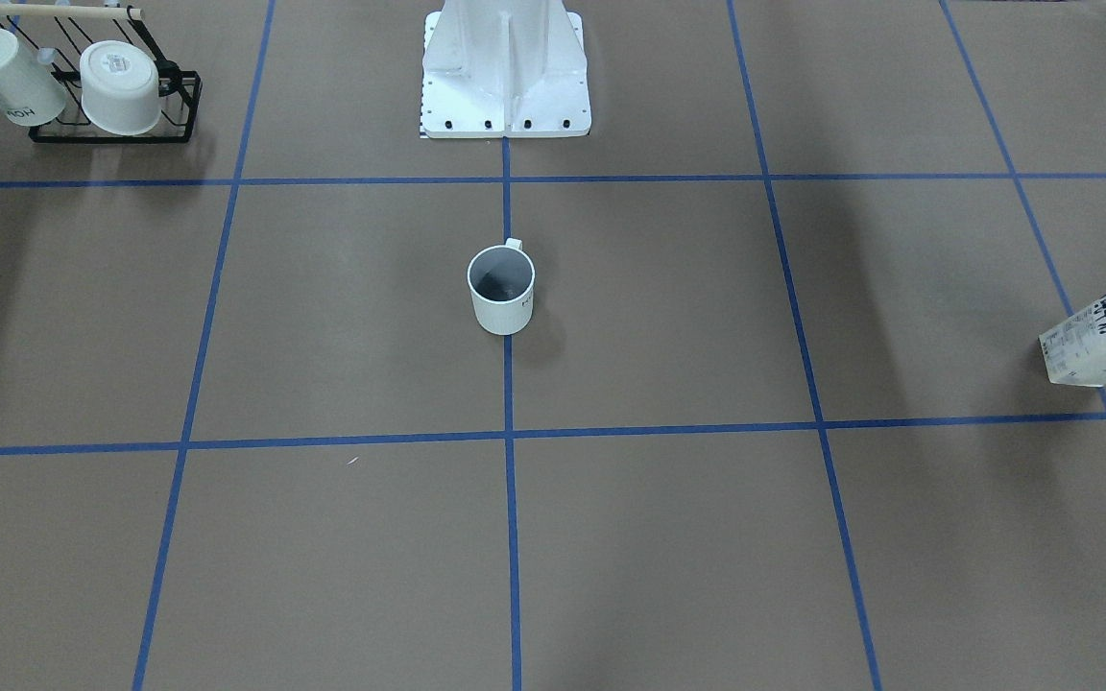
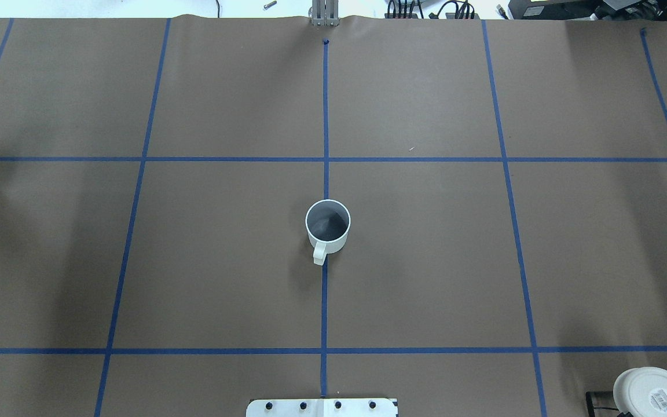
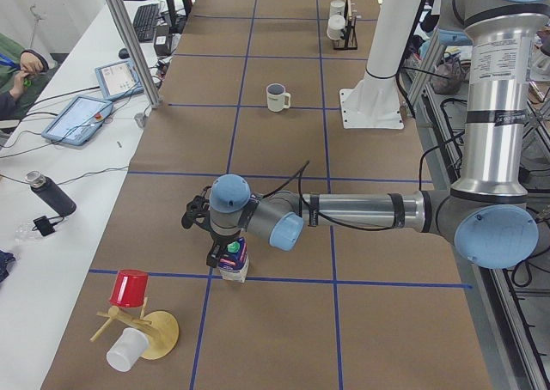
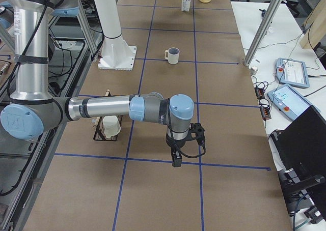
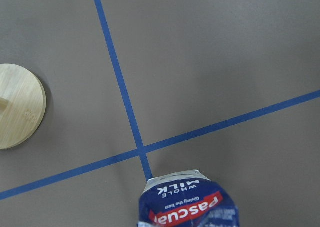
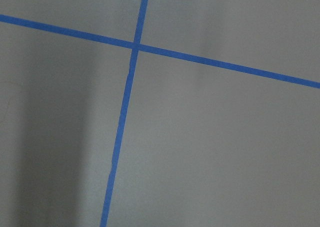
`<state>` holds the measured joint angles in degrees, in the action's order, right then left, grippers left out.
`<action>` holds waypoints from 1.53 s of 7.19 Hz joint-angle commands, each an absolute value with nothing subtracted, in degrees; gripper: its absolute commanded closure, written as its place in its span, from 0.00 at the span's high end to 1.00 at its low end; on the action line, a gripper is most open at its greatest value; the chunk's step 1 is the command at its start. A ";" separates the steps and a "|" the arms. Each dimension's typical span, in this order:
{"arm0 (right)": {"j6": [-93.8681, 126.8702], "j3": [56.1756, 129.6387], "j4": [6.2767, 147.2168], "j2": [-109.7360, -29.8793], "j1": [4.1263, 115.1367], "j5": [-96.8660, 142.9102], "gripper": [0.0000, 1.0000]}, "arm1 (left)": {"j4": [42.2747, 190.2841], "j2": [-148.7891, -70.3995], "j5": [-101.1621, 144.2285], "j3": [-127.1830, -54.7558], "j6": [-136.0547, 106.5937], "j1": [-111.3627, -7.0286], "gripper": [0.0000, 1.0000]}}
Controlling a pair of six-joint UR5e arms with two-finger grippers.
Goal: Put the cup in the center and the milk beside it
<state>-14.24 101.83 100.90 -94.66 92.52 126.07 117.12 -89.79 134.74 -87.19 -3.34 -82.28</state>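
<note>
Hanging at the milk [image 3: 233, 268] top, left fingers [image 3: 214, 255] mostly hidden, gripping or not, state untellable; right fingers [image 4: 176, 160] likewise untellable.

Brown table [image 2: 426, 260], blue tape grid [image 2: 426, 159], white side bench [image 3: 86, 227]

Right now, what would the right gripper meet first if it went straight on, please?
Probably the brown table near a blue tape crossing: the right gripper points down, and its wrist view shows nothing else.

bench [image 2: 426, 260]: matt brown paper, blue tape [image 2: 324, 307] lines
cup [image 1: 503, 309]: smooth glossy white ceramic
milk [image 5: 187, 207]: printed carton board, slight sheen
stand base [image 5: 17, 107]: pale wood, visible grain
rack [image 1: 131, 137]: black metal wire
</note>
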 commanded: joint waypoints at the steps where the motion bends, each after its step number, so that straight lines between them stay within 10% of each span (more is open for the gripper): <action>1: -14.24 101.78 100.90 -94.66 92.55 126.04 1.00 | 117.25 -89.74 134.74 -86.92 -3.34 -80.86 0.98; 4: -14.06 101.69 100.90 -94.57 92.46 126.04 1.00 | 117.42 -89.21 134.65 -86.84 -3.16 -80.42 0.84; 8: -14.06 101.69 100.90 -94.57 92.46 126.04 1.00 | 117.86 -88.16 134.56 -86.84 -3.25 -80.42 0.02; 11: -14.06 101.69 100.90 -94.57 92.46 126.04 1.00 | 117.25 -88.07 135.17 -89.89 -3.43 -80.59 0.00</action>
<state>-14.06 101.69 100.90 -94.57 92.46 126.04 117.71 -88.08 134.68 -87.72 -3.30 -80.46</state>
